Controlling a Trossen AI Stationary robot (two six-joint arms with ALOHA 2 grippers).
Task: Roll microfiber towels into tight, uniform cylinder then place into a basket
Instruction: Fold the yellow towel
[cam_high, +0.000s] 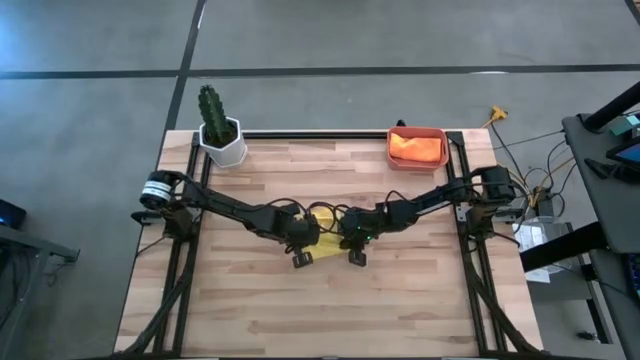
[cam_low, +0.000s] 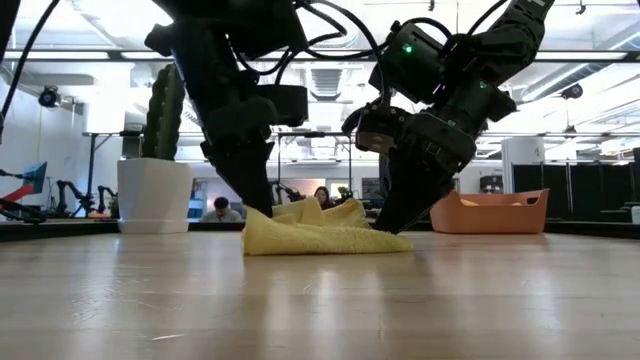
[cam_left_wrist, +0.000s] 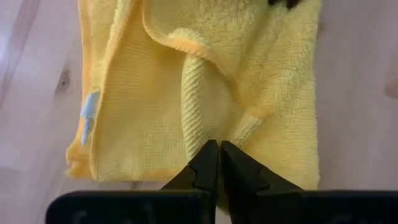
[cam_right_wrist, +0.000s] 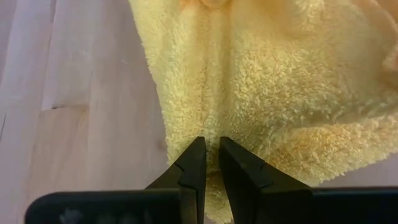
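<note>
The yellow towel (cam_high: 325, 224) lies bunched and folded on the table's middle; it also shows in the low view (cam_low: 320, 238). My left gripper (cam_left_wrist: 217, 148) is shut, empty, at its left end (cam_low: 258, 215). My right gripper (cam_right_wrist: 211, 146) is shut on it at its right end (cam_low: 392, 222). Both grippers point down at the towel. The orange towel (cam_high: 416, 146) lies in the salmon-red basket (cam_high: 441, 133) at the table's far right. My left gripper is shut at a raised fold (cam_left_wrist: 202, 118) of the yellow towel with nothing between its two fingers, coming from above and slanting down. The towel lies slack on the table. My right gripper pinches the towel's fluffy edge (cam_right_wrist: 211, 127) between its two fingers, from above and slanting down. The towel rests on the table, slack.
A white pot with a green cactus (cam_high: 220, 135) stands at the table's far left corner. The basket also shows in the low view (cam_low: 490, 212), behind and right of the arms. Bare wood (cam_high: 320, 310) lies toward the near edge.
</note>
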